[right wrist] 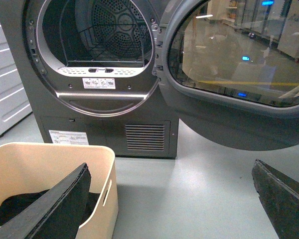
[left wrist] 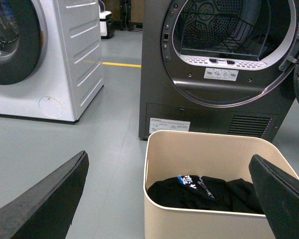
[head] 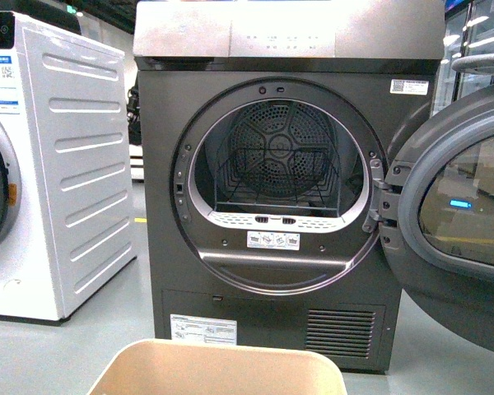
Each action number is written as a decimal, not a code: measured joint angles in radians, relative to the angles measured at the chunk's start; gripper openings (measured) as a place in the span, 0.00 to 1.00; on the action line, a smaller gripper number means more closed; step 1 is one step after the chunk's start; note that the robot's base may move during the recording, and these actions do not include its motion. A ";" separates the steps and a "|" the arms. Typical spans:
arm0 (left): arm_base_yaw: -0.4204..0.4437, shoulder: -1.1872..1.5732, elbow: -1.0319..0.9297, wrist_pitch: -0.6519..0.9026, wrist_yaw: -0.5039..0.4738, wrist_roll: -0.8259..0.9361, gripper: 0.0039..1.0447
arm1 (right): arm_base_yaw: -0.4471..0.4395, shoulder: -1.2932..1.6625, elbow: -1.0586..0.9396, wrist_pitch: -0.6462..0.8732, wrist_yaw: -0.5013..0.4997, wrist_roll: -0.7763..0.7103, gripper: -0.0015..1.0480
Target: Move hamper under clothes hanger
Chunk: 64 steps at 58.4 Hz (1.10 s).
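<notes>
1. Beige plastic rectangular hamper (head: 218, 366) with rounded corners stands on the grey floor (head: 58, 354) right in front of the dark grey dryer (head: 272, 313), close to the robot, low centre of the front view.
2. Probable reason for that spot: the round dryer door (head: 461, 214) hangs open on the robot's right and the drum (head: 280, 156) looks empty apart from a wire rack. Dark clothes (left wrist: 204, 191) lie in the hamper bottom, so it reads as parked for unloading.
3. White washing machine (head: 66, 164) stands to the left of the dryer, apart from the hamper.
4. Clothes hanger: not in any view, so the target spot can't be placed.
5. Left pincer (left wrist: 168, 158): black fingers (left wrist: 50, 199) spread wide, nothing held. The hamper lies ahead and below, framed between the two fingers. No contact visible.
6. Right pincer (right wrist: 170, 164): also wide open and empty. Here the hamper (right wrist: 102, 169) sits off toward the robot's left side. One finger (right wrist: 55, 204) overlaps its near corner but not the side handle slot (right wrist: 106, 191) in the picture; touching or not, can't tell.
7. Judgement: wide-open pincers suit taking the rolled rim or walls from both sides. No grasp yet, and the move is not started.
</notes>
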 joint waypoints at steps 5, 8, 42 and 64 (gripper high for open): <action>0.000 0.000 0.000 0.000 0.000 0.000 0.94 | 0.000 0.000 0.000 0.000 0.000 0.000 0.92; 0.000 0.000 0.000 0.000 0.000 0.000 0.94 | 0.000 0.000 0.000 0.000 0.000 0.000 0.92; 0.133 0.728 0.220 0.225 -0.150 -0.125 0.94 | -0.020 0.493 0.177 0.060 -0.054 0.187 0.92; 0.029 1.513 0.699 0.359 -0.142 -0.001 0.94 | 0.047 1.384 0.616 0.267 -0.026 0.167 0.92</action>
